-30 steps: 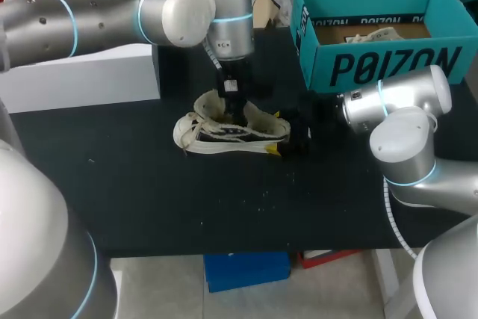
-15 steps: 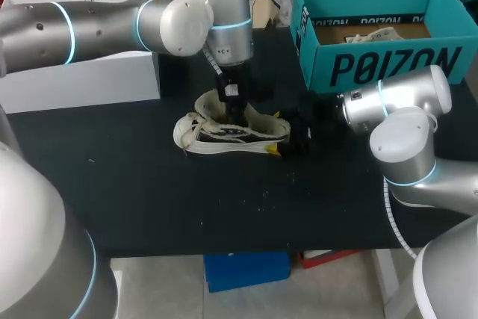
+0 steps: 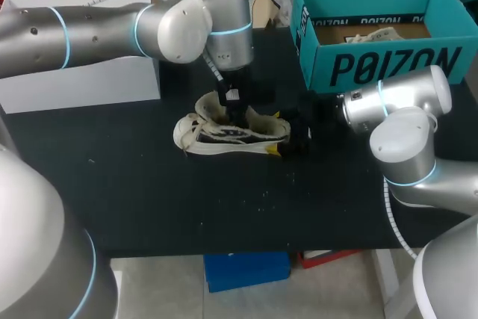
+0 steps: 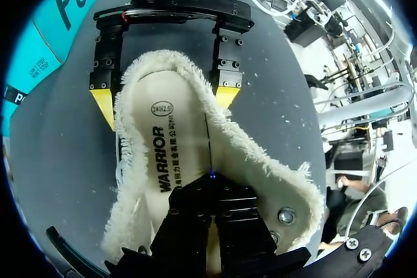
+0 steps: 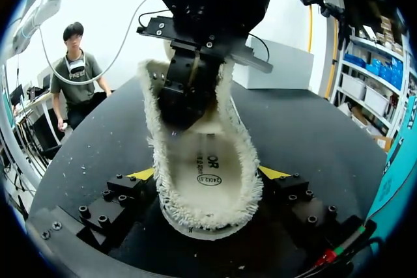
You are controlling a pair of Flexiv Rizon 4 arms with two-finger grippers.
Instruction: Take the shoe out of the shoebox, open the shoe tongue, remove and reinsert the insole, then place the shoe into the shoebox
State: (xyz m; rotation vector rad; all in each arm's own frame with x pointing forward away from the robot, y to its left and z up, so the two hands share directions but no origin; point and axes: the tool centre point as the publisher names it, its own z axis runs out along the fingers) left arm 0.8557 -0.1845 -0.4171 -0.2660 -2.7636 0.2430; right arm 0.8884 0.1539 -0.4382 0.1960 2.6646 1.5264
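Shoe [image 3: 224, 140], fleece-rimmed, oval, perhaps canvas-sided

**Table** [image 3: 149, 192]: one, black matt top. It spans the head view from 9 to 3 o'clock, and its straight front edge runs across towards 6 o'clock.

**Surface:** pale specks [image 3: 263, 196] are scattered over it, thickest between centre and front edge at about 5 o'clock. The top reads as dull grey in both wrist views.

**White box** [image 3: 82, 80]: one, plain and rectangular, standing at the table's far left at 10 o'clock. Its front face is evenly lit and unmarked.
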